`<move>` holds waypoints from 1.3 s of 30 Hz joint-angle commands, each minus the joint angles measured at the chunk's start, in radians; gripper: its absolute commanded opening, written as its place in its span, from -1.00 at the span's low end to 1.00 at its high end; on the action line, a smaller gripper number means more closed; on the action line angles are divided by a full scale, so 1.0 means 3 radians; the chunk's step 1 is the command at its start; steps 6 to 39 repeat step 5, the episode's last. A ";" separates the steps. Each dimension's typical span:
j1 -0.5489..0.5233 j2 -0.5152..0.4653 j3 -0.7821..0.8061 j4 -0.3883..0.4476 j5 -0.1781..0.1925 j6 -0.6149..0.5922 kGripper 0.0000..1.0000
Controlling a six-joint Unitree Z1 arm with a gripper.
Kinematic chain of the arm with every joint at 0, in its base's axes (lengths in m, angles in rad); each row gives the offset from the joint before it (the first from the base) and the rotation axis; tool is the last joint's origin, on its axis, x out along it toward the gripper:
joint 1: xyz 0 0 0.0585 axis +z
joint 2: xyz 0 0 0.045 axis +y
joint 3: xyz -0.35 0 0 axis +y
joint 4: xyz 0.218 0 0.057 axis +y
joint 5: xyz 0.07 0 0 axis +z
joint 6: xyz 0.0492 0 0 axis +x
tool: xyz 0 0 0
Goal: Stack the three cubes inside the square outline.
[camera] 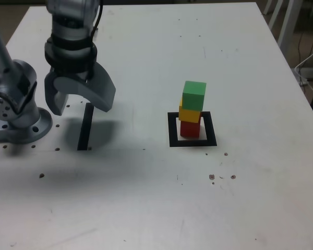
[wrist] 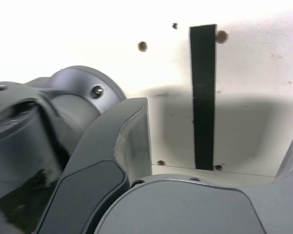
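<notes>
Three cubes stand stacked inside the square outline [camera: 192, 129] right of centre in the exterior view: the red cube [camera: 190, 128] at the bottom, the yellow cube [camera: 189, 114] on it, the green cube [camera: 193, 95] on top, each slightly offset. My gripper [camera: 79, 107] hangs open and empty far to the exterior view's left of the stack, above a straight black strip [camera: 85, 126]. In the wrist view my gripper [wrist: 219, 131] spreads its jaws wide over that black strip [wrist: 203, 95]; no cube appears there.
The arm's grey base [camera: 21, 112] sits at the exterior view's left edge on the white table [camera: 156, 198]. Small dark specks dot the table surface. Chair legs and cables lie beyond the table's right edge.
</notes>
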 commanded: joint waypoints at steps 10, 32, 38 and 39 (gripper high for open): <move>0.0006 0.0035 0.0062 -0.0088 -0.0032 -0.0004 0.99; 0.0006 0.0035 0.0062 -0.0088 -0.0032 -0.0004 0.99; 0.0006 0.0035 0.0062 -0.0088 -0.0032 -0.0004 0.99; 0.0006 0.0035 0.0062 -0.0088 -0.0032 -0.0004 0.99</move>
